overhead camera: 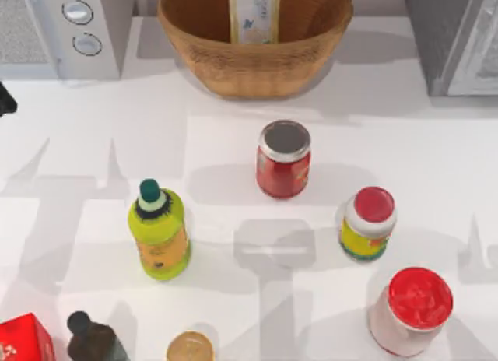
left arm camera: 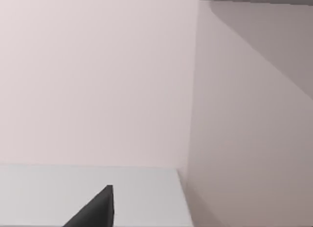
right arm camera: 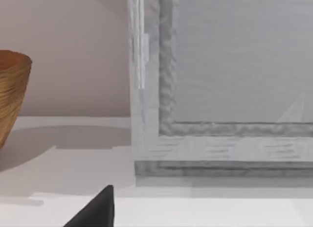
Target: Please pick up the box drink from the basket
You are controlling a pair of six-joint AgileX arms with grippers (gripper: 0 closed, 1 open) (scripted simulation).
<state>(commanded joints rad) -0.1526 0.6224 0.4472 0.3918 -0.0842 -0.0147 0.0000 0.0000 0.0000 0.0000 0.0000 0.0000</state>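
1. On the white tabletop [overhead camera: 233, 143], back centre: the basket [overhead camera: 254, 61], wide brown wood; its rim edge also shows in the right wrist view [right arm camera: 12, 90]
2. Back left corner: grey appliance with two round knobs [overhead camera: 78, 26]. Back right corner: grey framed cabinet [overhead camera: 459, 42], close up in the right wrist view [right arm camera: 220, 90]
3. Inside the basket, upright against its far wall: the box drink [overhead camera: 254, 15], tan carton with pale label, nothing holding it
4. Mid tabletop: red jar with grey lid [overhead camera: 284, 159]; yellow-green bottle with dark green cap [overhead camera: 159, 233] toward the left; small jar with red cap [overhead camera: 368, 223] toward the right; white jar with red lid [overhead camera: 412, 310] front right
5. Front edge, left: red box [overhead camera: 23, 339], dark bottle [overhead camera: 92, 339], gold lid [overhead camera: 190, 348]
6. Left gripper: one dark finger tip [left arm camera: 95, 210] seen before a bare wall; right gripper: one dark finger tip [right arm camera: 95, 210]. Cannot tell how far either set of fingers is open
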